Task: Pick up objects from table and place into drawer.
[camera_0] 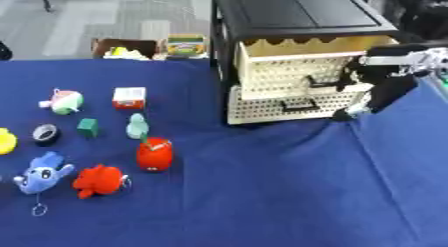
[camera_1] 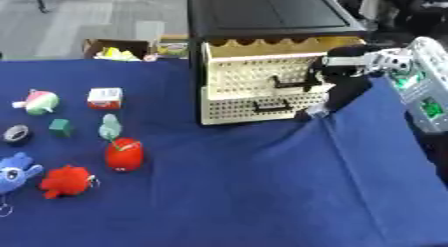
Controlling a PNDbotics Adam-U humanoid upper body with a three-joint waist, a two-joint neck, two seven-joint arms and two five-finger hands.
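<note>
1. Up close, the right hand (camera_0: pixel 378 86) reaches the cabinet's upper drawer (camera_0: pixel 297 71); whether its fingers grip the handle cannot be told.
2. Nine toys (camera_0: pixel 154 154) lie on the blue table (camera_0: pixel 280 191), beside two drawers.

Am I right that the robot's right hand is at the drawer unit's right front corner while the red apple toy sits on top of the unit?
Not quite: the red apple toy stands on the blue tablecloth, left of the drawer unit, as the left eye view shows. The right hand is indeed at the unit's right front corner.
</note>
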